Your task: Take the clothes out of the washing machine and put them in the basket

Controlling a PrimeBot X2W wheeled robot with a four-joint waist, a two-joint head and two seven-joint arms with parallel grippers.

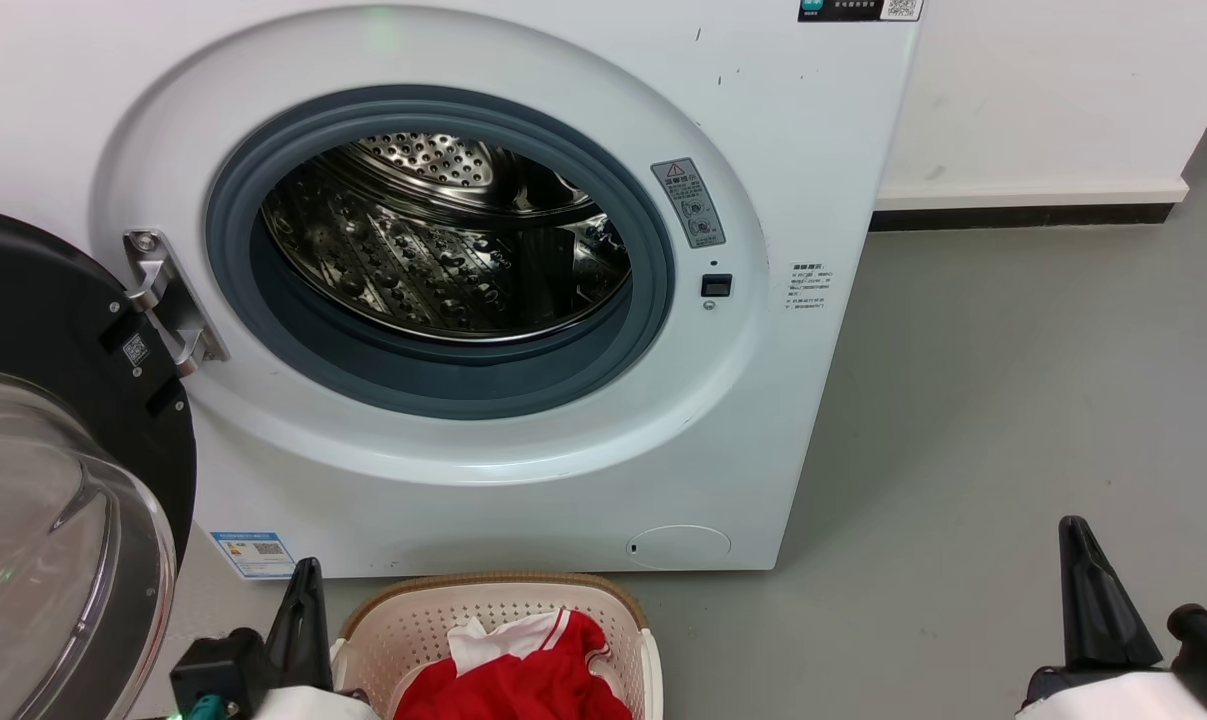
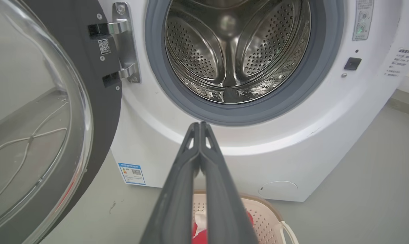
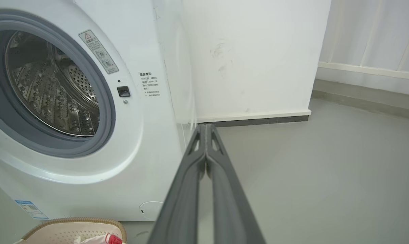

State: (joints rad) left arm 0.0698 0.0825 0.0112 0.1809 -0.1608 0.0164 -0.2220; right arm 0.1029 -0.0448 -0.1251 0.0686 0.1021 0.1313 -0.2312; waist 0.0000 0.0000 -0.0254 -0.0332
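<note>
The white washing machine [image 1: 783, 130] stands with its door swung open to the left, and its steel drum [image 1: 443, 240] shows no fabric inside. On the floor just in front of it sits the cream basket [image 1: 403, 625] with a brown rim, holding the red and white clothes [image 1: 523, 670]. My left gripper [image 1: 308, 575] is shut with nothing in it, beside the basket's left rim. My right gripper [image 1: 1078, 535] is shut and empty too, far right over the bare floor. The left wrist view looks past the shut fingertips [image 2: 200, 127] into the drum [image 2: 234, 51].
The black-rimmed glass door [image 1: 53, 500] hangs open at the left, close to my left arm. Grey floor [image 1: 1013, 400] stretches to the right of the machine. A white wall with a dark skirting [image 1: 1023, 215] runs behind.
</note>
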